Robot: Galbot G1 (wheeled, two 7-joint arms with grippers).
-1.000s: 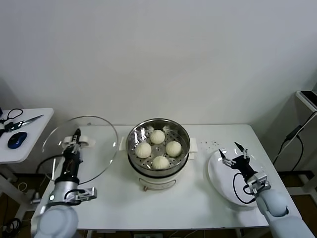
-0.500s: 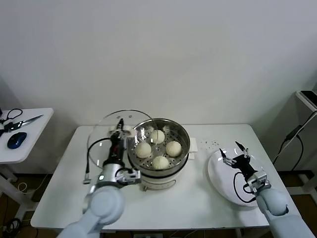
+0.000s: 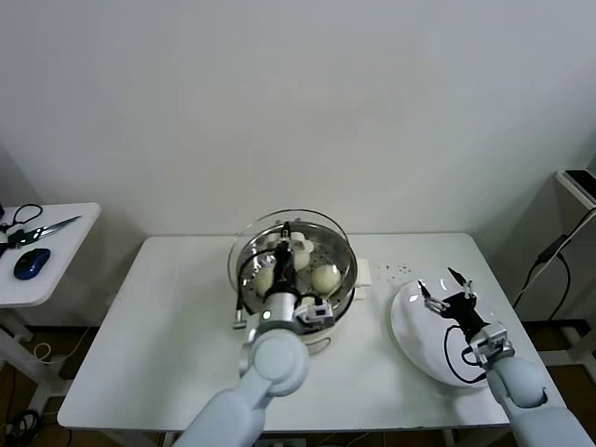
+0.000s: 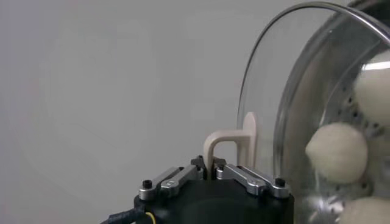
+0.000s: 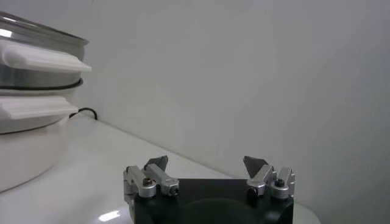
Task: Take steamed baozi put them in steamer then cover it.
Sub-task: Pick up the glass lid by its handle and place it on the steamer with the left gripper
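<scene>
Both arms: pale grey-blue rounded shells. Left hand (image 4: 212,165): black body, silver finger links w/ black screws, black cable at wrist. Right hand (image 5: 208,168): same build; black cable loops along forearm.

Clear, glossy glass in the cover (image 3: 291,244), edged by a thin metal rim, with a matt cream plastic handle (image 4: 234,145). Shiny, mirror-bright stainless steel for the steamer (image 3: 343,282), perforated at the bottom, over a smooth cream plastic pot base (image 5: 27,143); smooth, matt, dough-like skin on the steamed baozi (image 4: 337,152). Glossy white on the table (image 3: 168,335) and plate (image 3: 414,340); brushed metal fingers (image 5: 152,176) on a matt black plastic body.
</scene>
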